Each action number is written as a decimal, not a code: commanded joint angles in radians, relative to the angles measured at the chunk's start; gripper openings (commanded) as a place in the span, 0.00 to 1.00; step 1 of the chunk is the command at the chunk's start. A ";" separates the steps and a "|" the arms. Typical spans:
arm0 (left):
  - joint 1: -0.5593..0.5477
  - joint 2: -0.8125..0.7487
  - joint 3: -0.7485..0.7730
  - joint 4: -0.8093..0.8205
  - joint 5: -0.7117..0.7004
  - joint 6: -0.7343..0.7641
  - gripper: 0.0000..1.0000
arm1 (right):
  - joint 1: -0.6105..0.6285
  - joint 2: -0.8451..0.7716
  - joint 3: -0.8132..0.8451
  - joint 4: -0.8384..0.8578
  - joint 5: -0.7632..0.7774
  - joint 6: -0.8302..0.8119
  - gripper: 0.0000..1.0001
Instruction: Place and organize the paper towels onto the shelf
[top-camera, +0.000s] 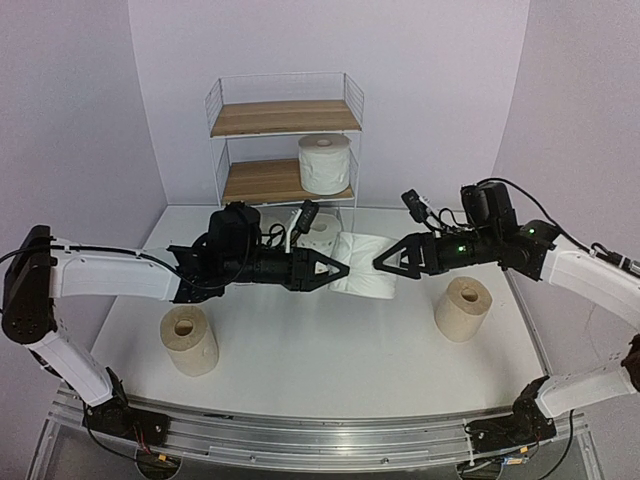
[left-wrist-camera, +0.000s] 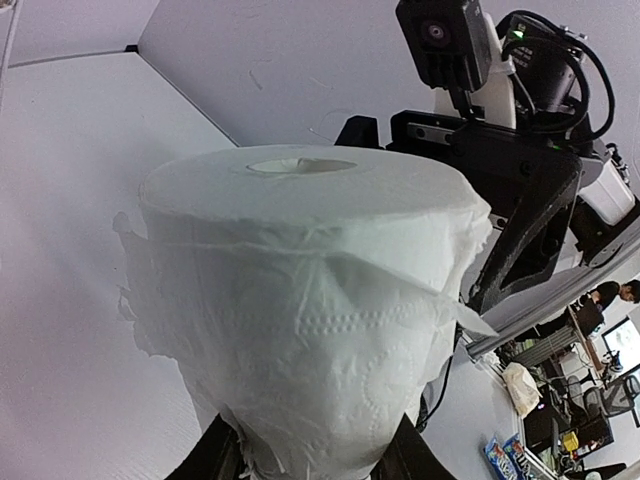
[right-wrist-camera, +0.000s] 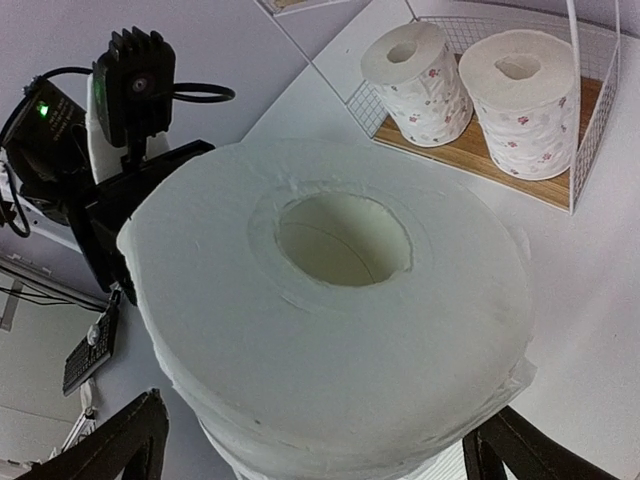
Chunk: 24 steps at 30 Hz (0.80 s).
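Note:
My left gripper (top-camera: 340, 270) is shut on a plain white paper towel roll (top-camera: 365, 265), pinching its side near one end; the squeezed paper fills the left wrist view (left-wrist-camera: 300, 300). The roll is held sideways high above the table centre, its hollow core facing my right gripper (top-camera: 382, 263). The right gripper is open, one finger on each side of the roll's end (right-wrist-camera: 340, 300), apart from the paper. The shelf (top-camera: 285, 118) stands at the back. A plain white roll (top-camera: 325, 163) sits on its middle board. Two dotted rolls (right-wrist-camera: 415, 70) (right-wrist-camera: 525, 90) stand on its bottom board (right-wrist-camera: 480, 150).
A tan roll (top-camera: 190, 340) stands upright at the front left of the table. A second tan roll (top-camera: 463, 308) stands at the front right, below my right arm. The shelf's top board (top-camera: 285, 105) holds nothing. White walls close in on both sides.

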 joint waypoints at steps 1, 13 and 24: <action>-0.004 0.018 0.101 0.053 -0.018 0.016 0.00 | 0.056 0.041 0.060 0.096 0.058 -0.006 0.98; -0.007 0.042 0.145 0.004 -0.050 0.035 0.00 | 0.094 0.116 0.075 0.197 0.062 0.029 0.78; -0.007 0.039 0.186 -0.048 -0.079 0.041 0.47 | 0.100 0.091 0.046 0.233 0.139 0.048 0.01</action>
